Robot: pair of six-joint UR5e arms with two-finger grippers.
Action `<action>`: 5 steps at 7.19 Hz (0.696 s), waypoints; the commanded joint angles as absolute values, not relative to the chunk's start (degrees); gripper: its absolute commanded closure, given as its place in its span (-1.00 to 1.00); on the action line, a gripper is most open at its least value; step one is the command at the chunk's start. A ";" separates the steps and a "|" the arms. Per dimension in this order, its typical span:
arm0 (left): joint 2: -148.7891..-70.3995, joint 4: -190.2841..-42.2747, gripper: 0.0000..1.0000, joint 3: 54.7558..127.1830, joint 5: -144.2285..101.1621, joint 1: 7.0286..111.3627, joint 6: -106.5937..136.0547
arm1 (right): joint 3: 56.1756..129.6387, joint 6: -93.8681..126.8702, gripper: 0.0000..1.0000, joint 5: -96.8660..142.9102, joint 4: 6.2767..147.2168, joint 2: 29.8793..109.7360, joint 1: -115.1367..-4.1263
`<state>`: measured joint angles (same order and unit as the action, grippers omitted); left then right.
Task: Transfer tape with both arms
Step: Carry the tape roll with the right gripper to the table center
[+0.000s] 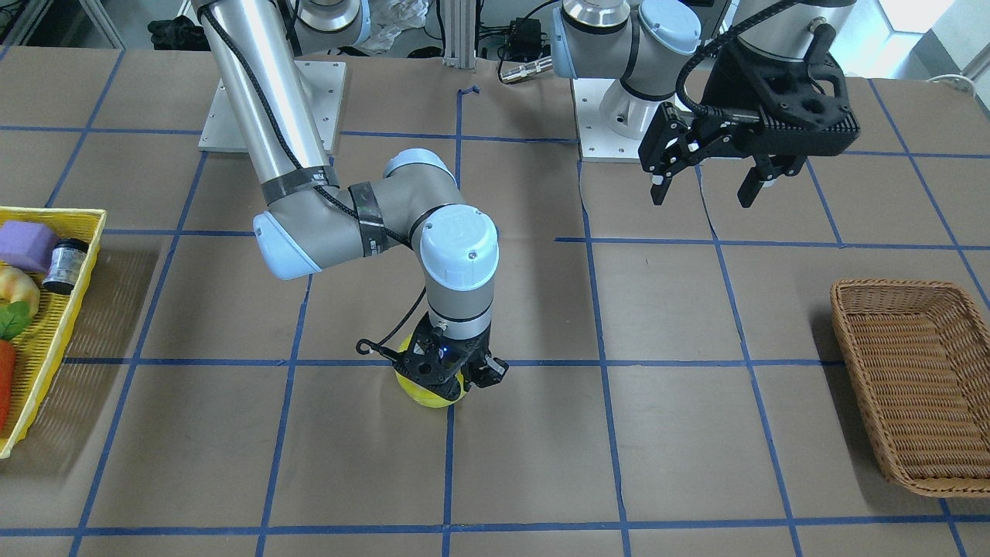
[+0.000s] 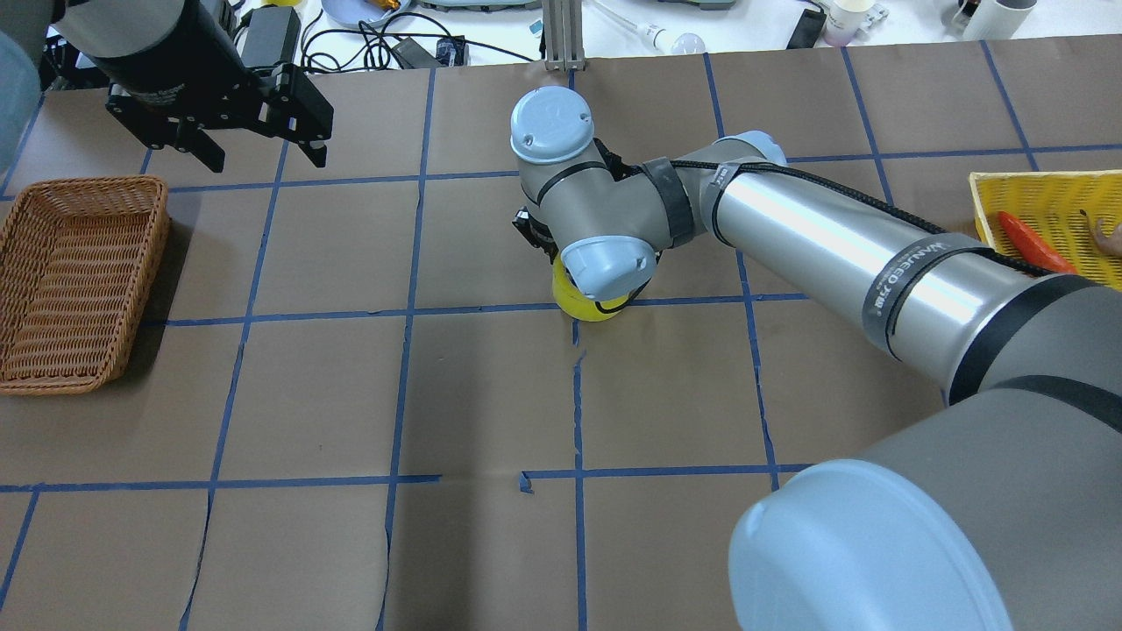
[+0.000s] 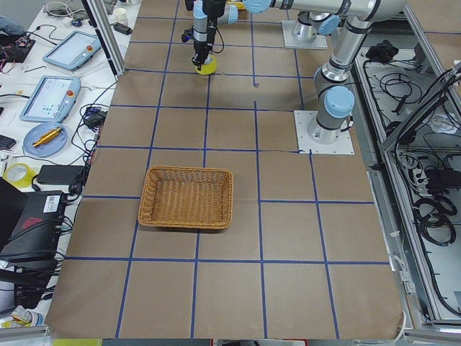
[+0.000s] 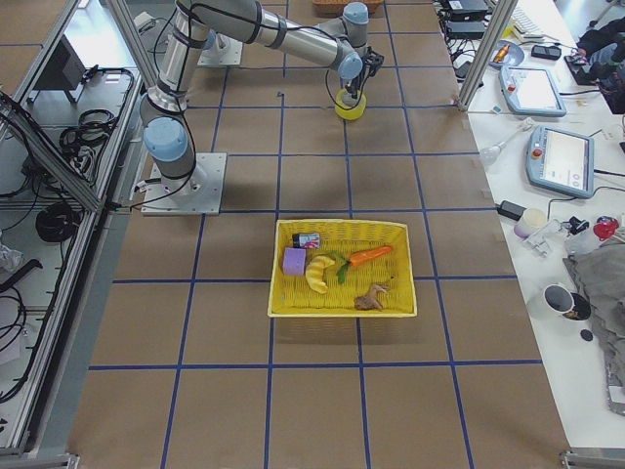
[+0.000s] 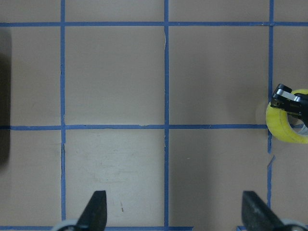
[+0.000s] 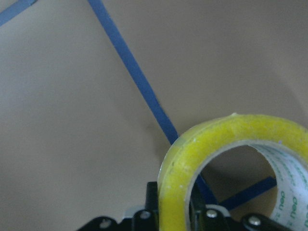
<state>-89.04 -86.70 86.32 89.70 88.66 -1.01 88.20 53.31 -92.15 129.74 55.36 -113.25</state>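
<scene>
Brown gridded surface (image 1: 696, 433): right tool (image 1: 456, 371) grasps the tape (image 1: 424, 394) by its stiff, light, probably slick wall; left tool (image 1: 703, 193) released, well apart.

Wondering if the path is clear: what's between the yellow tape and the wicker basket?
Nothing stands there. The overhead view shows only brown table covering with blue grid lines between tape and basket.

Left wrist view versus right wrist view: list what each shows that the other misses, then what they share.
Left wrist only: the left gripper, open, over a wide stretch of table. Right wrist only: green print inside the core of the tape, close up. Both: the tape, the right gripper clamped on its wall, blue grid lines.
</scene>
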 commanded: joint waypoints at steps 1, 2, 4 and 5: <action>-89.03 -86.84 -1.00 86.40 89.74 88.59 -1.14 | 88.15 55.10 0.88 -92.02 130.69 54.67 -114.52; -89.03 -86.84 -1.00 86.40 89.74 88.68 -1.14 | 88.15 55.89 0.82 -91.85 130.69 54.67 -115.22; -89.21 -86.66 -1.00 86.22 89.74 88.68 -1.23 | 88.15 54.77 -0.99 -91.85 130.43 54.93 -115.49; -90.08 -86.57 -1.00 85.44 89.39 88.51 -1.32 | 88.07 50.67 -1.00 -92.37 129.99 55.63 -115.40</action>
<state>-89.43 -86.64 86.10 89.66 88.64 -1.22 88.13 54.11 -91.97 130.36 55.05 -115.39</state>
